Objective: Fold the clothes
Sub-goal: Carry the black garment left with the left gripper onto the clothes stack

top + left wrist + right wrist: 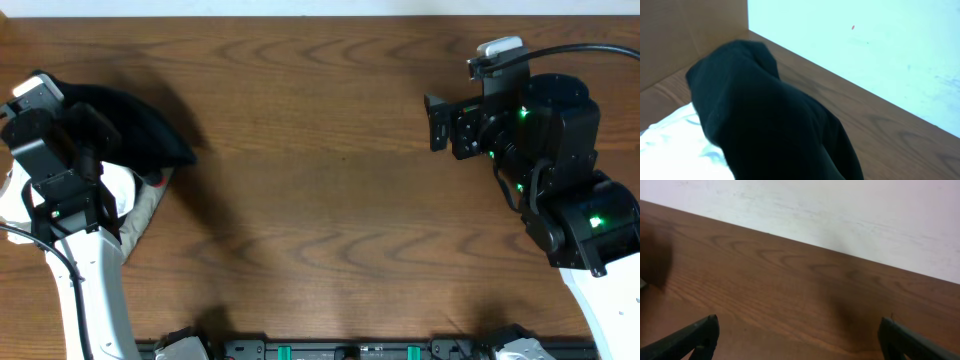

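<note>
Black cloth marks your task's thing: one pair of leggings (135, 125), held up in a bunch above the far left corner of the one wooden table (330, 200), right against your left arm. The bunch's near edge hangs over two other pieces, one white garment (118, 190) and one olive-grey garment (150, 210), both at the table's left edge. A sliver of coral-red trim shows where the black meets them.

You have two arms in view. Your left gripper (92, 128) holds the bunch up off the table with its jaws closed. From the left wrist the black fabric fills the foreground and hides both fingers. The white garment shows beneath it at the lower left.

Your right gripper (436, 122) hangs well apart on the right side, pointing left over bare wood, jaws spread wide and holding nothing. From the right wrist you see its two black fingers (697, 336), one at each lower corner, with only wood grain between them.
</note>
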You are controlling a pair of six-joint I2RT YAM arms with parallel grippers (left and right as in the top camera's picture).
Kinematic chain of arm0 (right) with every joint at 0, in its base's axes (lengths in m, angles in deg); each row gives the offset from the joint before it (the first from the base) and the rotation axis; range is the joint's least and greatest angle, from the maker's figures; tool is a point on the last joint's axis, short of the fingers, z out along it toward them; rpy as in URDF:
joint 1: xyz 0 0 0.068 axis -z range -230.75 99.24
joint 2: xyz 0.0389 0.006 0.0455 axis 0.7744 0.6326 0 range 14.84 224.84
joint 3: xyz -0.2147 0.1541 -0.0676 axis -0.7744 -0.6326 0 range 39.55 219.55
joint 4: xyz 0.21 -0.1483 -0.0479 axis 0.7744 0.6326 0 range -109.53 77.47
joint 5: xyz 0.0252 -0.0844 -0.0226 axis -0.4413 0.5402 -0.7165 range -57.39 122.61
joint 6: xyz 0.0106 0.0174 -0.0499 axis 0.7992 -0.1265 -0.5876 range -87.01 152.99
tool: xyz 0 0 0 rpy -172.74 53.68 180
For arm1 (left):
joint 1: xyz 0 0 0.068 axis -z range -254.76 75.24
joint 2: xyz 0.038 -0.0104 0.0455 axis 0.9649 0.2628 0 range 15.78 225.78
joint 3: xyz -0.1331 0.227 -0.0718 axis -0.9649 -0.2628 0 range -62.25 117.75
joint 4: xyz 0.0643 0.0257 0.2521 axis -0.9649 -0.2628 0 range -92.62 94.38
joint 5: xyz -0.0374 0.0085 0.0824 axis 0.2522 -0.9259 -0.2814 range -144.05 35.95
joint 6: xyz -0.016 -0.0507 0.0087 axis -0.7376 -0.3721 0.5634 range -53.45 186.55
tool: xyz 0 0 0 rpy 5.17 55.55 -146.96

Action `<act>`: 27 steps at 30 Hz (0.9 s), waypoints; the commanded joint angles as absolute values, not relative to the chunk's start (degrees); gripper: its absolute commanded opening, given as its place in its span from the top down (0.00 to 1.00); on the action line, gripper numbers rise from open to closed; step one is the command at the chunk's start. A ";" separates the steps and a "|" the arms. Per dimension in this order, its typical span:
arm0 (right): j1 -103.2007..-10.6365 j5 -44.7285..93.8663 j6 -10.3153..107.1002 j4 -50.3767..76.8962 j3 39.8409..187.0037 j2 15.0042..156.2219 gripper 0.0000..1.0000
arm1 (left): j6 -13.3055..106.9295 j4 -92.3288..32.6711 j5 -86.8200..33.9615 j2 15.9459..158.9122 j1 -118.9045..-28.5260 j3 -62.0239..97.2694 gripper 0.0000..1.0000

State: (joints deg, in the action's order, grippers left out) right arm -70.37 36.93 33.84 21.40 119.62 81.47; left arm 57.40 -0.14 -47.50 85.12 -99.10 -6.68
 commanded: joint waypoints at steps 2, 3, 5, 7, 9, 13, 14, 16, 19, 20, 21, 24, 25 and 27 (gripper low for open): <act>-69.78 37.32 33.09 21.40 120.54 81.54 0.01 | 56.96 1.02 -45.27 84.55 -99.50 -5.11 0.94; -69.78 37.34 33.09 21.40 120.54 81.54 0.01 | 56.96 1.07 -45.27 84.55 -99.80 -5.11 0.94; -69.67 37.32 32.87 21.38 120.54 81.54 0.01 | 56.75 0.98 -45.27 84.55 -100.74 -5.11 0.94; -69.37 37.32 32.85 21.36 120.54 81.54 0.01 | 55.89 0.98 -45.27 84.55 -101.94 -5.11 0.94; -68.86 37.32 32.85 21.40 120.54 81.54 0.01 | 55.02 1.02 -45.23 84.55 -103.56 -5.11 0.94; -68.45 37.28 32.87 21.45 120.54 81.54 0.01 | 55.02 0.98 -45.25 84.55 -105.46 -5.11 0.94; -68.38 37.28 32.87 21.47 120.54 81.54 0.01 | 55.02 0.98 -45.25 84.58 -105.83 -5.11 0.94; -68.38 37.30 32.87 21.51 120.54 81.54 0.01 | 54.95 0.98 -45.29 84.60 -106.75 -5.11 0.94; -68.38 37.30 32.66 21.66 120.54 81.54 0.01 | 54.78 0.91 -45.31 84.60 -108.52 -5.11 0.94; -68.38 37.30 32.63 21.73 120.54 81.54 0.01 | 54.78 0.85 -45.49 84.60 -109.11 -5.11 0.94; -68.38 37.30 32.63 21.84 120.54 81.54 0.01 | 54.78 0.61 -45.75 84.60 -109.75 -5.11 0.94; -68.38 37.30 32.66 22.30 120.54 81.54 0.01 | 54.84 -0.22 -45.79 84.95 -111.89 -5.13 0.94; -68.38 37.30 32.66 22.47 120.54 81.54 0.01 | 54.87 -0.55 -45.95 85.14 -112.52 -5.13 0.94; -68.38 37.30 32.63 22.58 120.54 81.54 0.01 | 54.84 -1.21 -46.12 85.89 -113.99 -5.13 0.94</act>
